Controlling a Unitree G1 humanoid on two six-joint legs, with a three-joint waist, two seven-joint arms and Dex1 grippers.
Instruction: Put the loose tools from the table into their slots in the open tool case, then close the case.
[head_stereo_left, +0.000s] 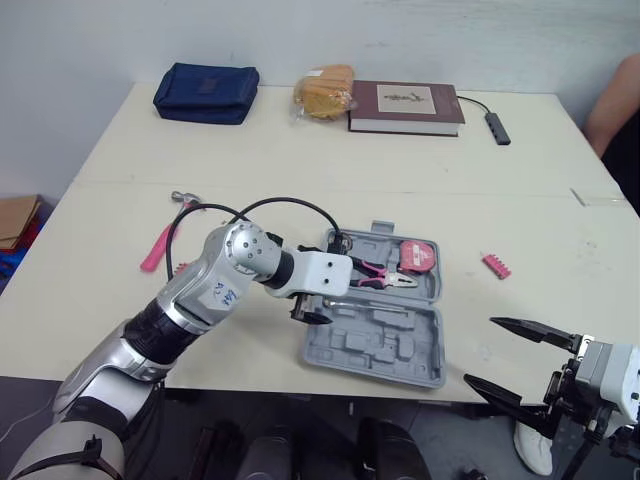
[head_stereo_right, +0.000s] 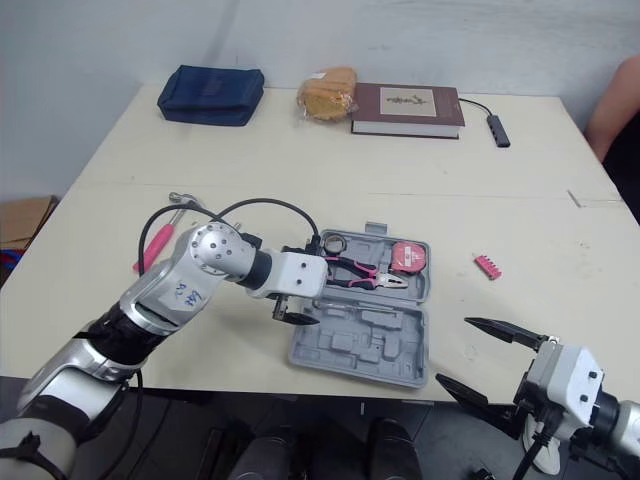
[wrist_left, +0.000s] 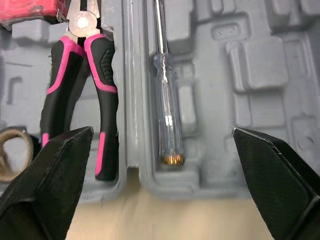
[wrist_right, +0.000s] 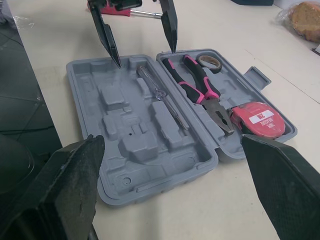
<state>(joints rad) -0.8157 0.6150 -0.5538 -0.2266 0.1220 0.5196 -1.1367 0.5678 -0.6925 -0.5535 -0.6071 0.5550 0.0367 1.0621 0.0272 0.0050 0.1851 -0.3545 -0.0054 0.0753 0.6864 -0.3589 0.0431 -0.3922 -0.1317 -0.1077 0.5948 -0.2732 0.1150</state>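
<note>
Left tool hangs open over the screwdriver, lying parallel to the case hinge, handle nearest.

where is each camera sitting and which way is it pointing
Head pair: on the head, facing forward and down over the table and open tool case; both arms show, left gripper over the case, right gripper at the near edge.
Left wrist: above the case, facing screwdriver and pliers between its own open fingers.
Right wrist: low beside the case, facing across it toward the left gripper; own fingers open.
Shared: both wrist views show screwdriver and pliers.
</note>
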